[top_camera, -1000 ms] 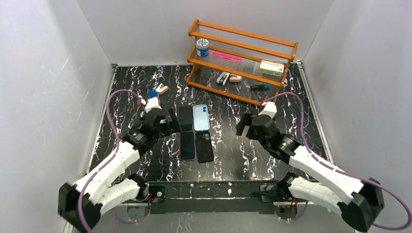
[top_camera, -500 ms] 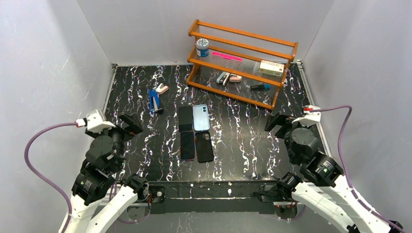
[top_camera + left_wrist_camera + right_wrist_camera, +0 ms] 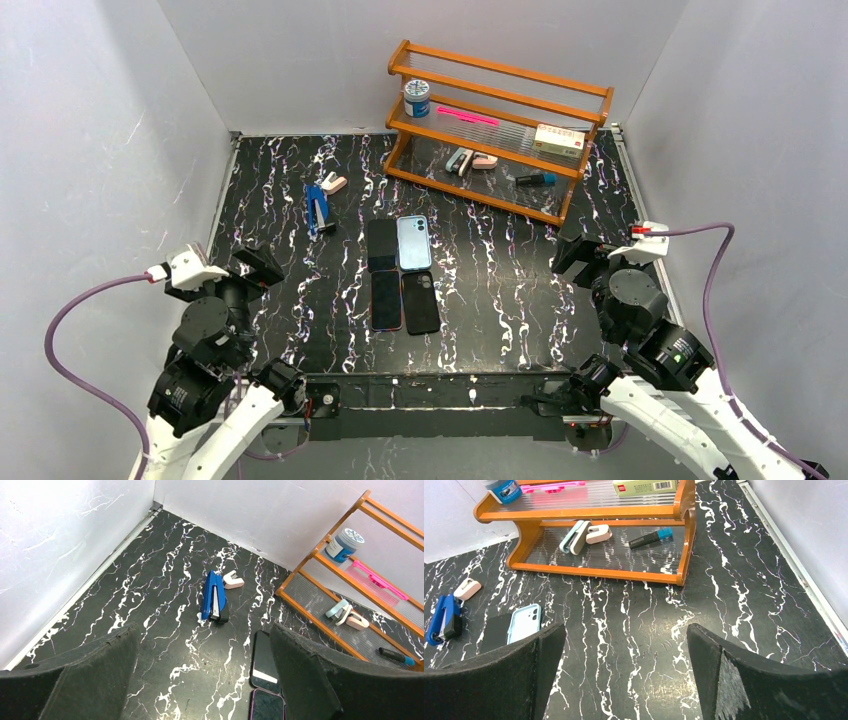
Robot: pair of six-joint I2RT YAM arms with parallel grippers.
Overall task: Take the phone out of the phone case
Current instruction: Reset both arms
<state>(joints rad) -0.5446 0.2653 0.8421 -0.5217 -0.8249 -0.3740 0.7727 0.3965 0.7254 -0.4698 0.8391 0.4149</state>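
Note:
Four phone-shaped things lie in a block mid-table: a black phone [image 3: 381, 244] screen up, a light blue phone case [image 3: 415, 242] back up, a phone with a pink-red rim [image 3: 386, 299] screen up, and a black case [image 3: 420, 302] back up. My left gripper [image 3: 245, 272] is open and empty, well left of the block. In the left wrist view [image 3: 205, 680] the black phone [image 3: 265, 655] and the pink-rimmed phone [image 3: 267, 707] lie by the right finger. My right gripper [image 3: 585, 258] is open and empty, right of the block. The right wrist view [image 3: 626, 675] shows the blue case [image 3: 524, 623] at the left.
An orange wooden rack [image 3: 495, 125] stands at the back with a jar, a pink pen, a box, clips and a marker. A blue stapler [image 3: 318, 210] and a small pink-white piece [image 3: 334, 183] lie at the back left. White walls enclose the black marbled table [image 3: 480, 290].
Both arms have drawn back from beside the phones toward the near corners and risen. The phones and cases have not moved. Both grippers stay open.

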